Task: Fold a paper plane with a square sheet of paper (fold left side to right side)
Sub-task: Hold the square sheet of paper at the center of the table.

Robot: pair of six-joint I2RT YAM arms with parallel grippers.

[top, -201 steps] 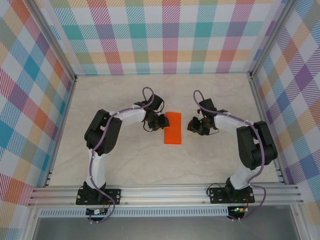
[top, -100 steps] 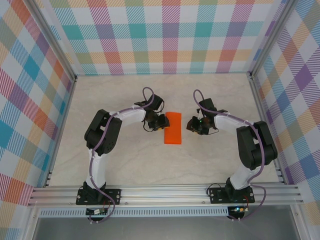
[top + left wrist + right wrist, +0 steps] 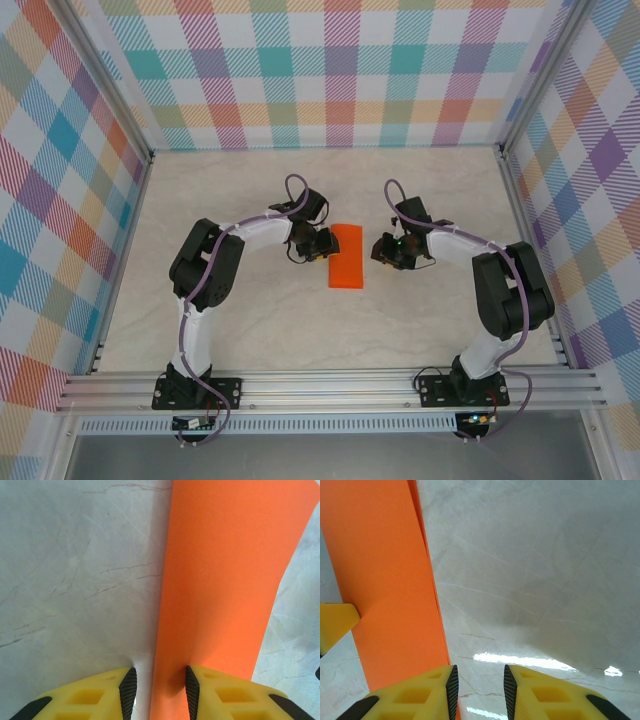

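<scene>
R gripper (image 3: 478, 682) jaws slightly apart over table (image 3: 545, 580), nothing btwn; folded orange paper (image 3: 385, 580) just left, w/ another yellow fingertip (image 3: 335, 622) touching its left edge

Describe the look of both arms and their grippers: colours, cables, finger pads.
Both the left arm and right arm have bulky black joint housings, white links and a purple cable looping along them. The left gripper and right gripper each have yellow fingers with cut-out pockets and black ribbed inner pads.

Pastel plaid walls (image 3: 340, 70) enclose a pale marbled tabletop (image 3: 260, 330) — aluminium rail (image 3: 330, 390) in front.
</scene>
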